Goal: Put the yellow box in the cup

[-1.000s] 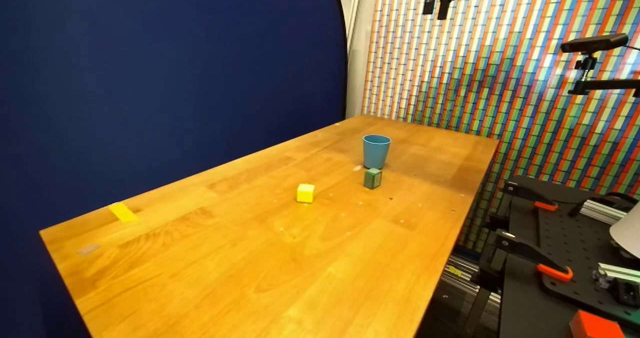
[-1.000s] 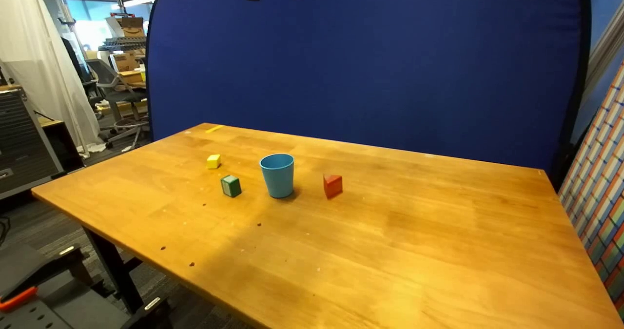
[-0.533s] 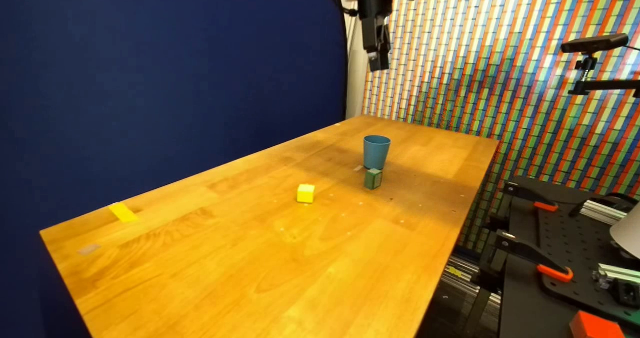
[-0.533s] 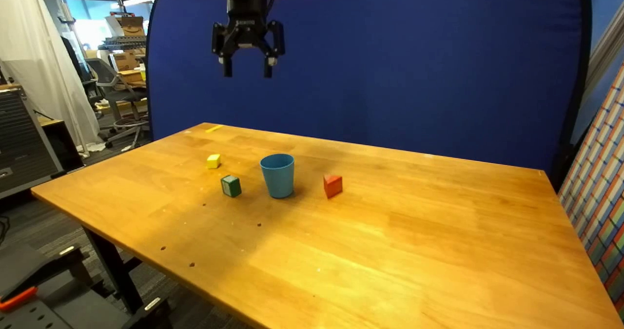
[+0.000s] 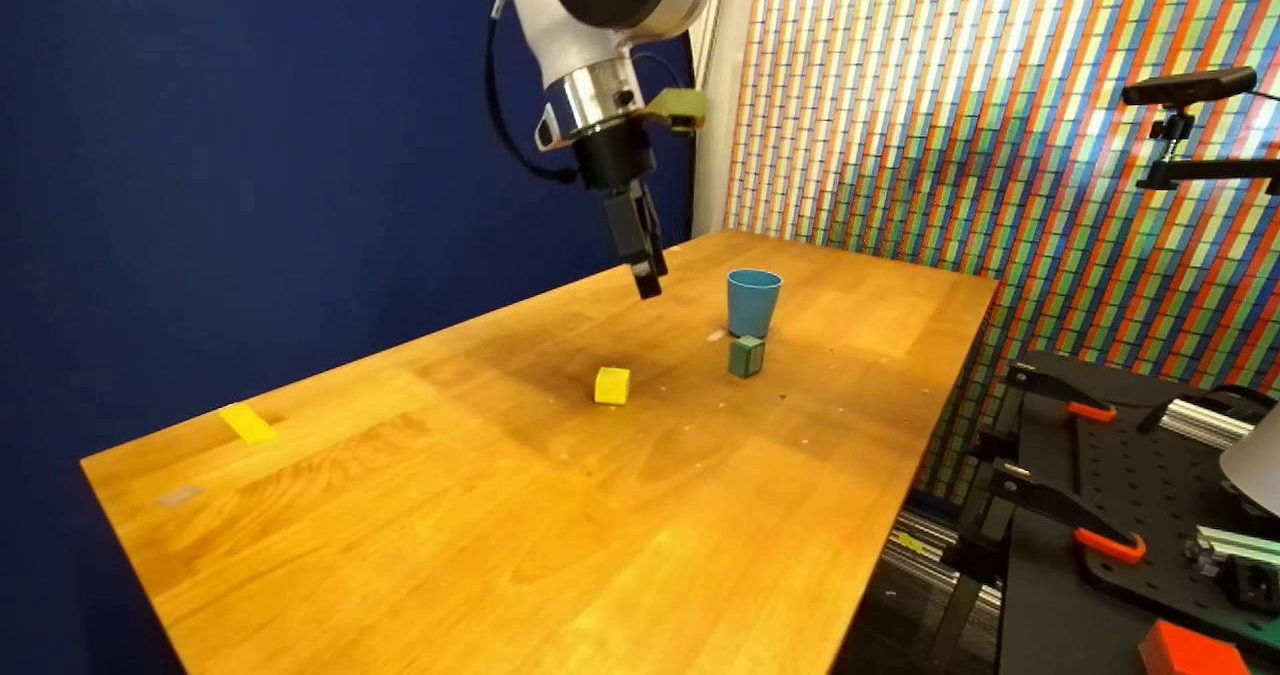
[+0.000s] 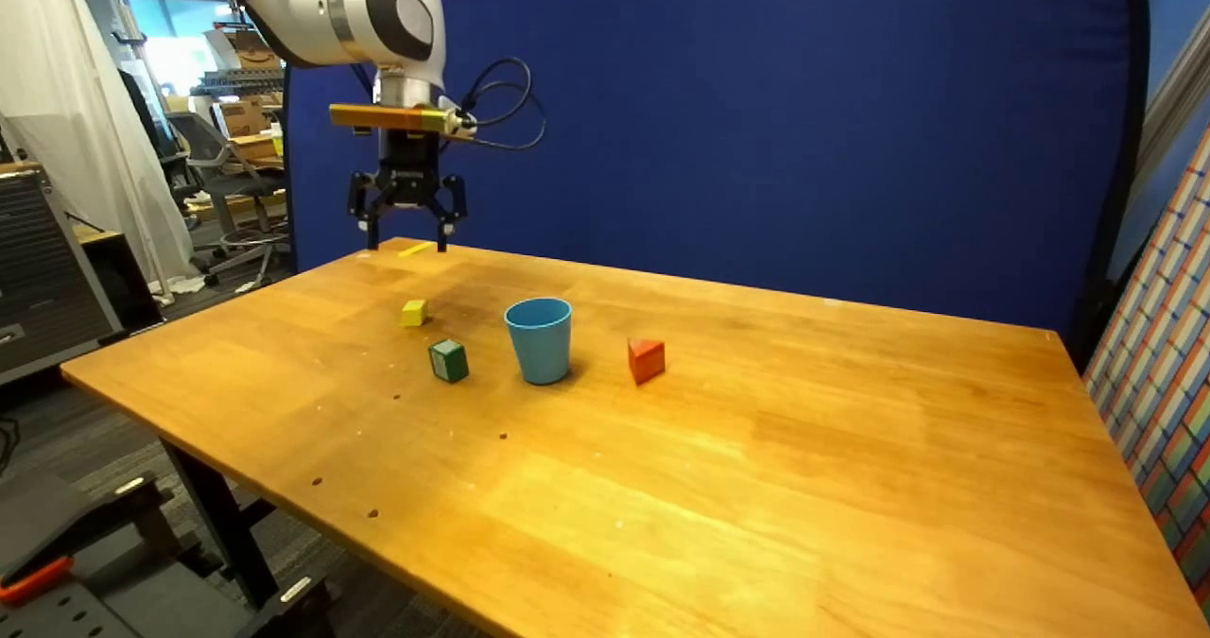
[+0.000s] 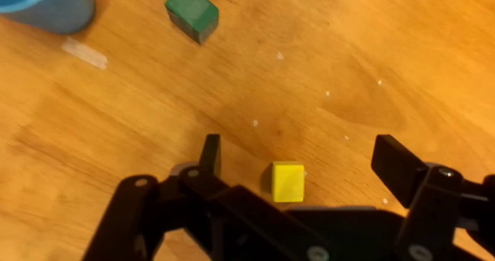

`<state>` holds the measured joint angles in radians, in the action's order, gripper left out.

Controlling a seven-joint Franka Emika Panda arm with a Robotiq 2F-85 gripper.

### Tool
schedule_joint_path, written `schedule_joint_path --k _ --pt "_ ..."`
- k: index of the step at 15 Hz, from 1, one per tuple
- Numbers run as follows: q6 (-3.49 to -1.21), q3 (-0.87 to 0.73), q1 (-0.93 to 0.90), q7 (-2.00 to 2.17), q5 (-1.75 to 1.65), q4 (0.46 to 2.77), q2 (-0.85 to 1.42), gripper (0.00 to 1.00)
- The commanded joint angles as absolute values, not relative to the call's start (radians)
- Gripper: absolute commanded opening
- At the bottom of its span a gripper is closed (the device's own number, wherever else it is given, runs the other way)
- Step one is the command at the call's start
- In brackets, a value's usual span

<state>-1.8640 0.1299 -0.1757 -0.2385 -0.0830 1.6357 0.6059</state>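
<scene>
- Yellow box (image 7: pixel 288 183) rests on the table (image 5: pixel 400 555), below the claw (image 6: pixel 407 241) and apart from it; in the wrist view it shows between the fingers (image 7: pixel 398 170), nearer the finger at picture left.
- State of claw: spread wide, gripping nothing, tips hanging above the table.
- Just changed: a second ago the claw barely showed at the top of both exterior views; it has since come down and across towards the box. Box, cup (image 6: pixel 541 345) and green block (image 7: pixel 192 11) have stayed put.
- Meaning (judged): approach to the grasp, early in the task. Next calls for fine centring over the box, a straight descent, then closing.
- Cup: upright, mouth up, ahead and to the left of the claw as the wrist view shows it; cut off by the picture's corner.
- Green block: also ahead of the claw, near the cup, not touching it.
- Red block (image 6: pixel 647 361): past the cup from the claw, seen in an exterior view.
- Yellow strip (image 5: pixel 246 423): flat on the table, well apart from the claw; similar colour, not the target.
- In the way (judged): descent looks unhindered. On the carry, a low pass might clip the green block; the cup's rim calls for a high lift.
</scene>
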Motion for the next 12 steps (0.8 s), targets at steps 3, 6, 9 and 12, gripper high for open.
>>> schedule_joint_path --k 3,6,9,12 --pt "-1.823 0.144 -0.285 -0.214 -0.153 1.311 0.926 1.00" --pt "-1.807 0.128 -0.320 -0.200 -0.173 1.176 1.030 1.00" --pt "-1.802 0.109 -0.320 -0.169 -0.171 1.084 1.093 1.00" --pt "-1.780 0.094 -0.314 -0.135 -0.161 1.024 1.117 1.00"
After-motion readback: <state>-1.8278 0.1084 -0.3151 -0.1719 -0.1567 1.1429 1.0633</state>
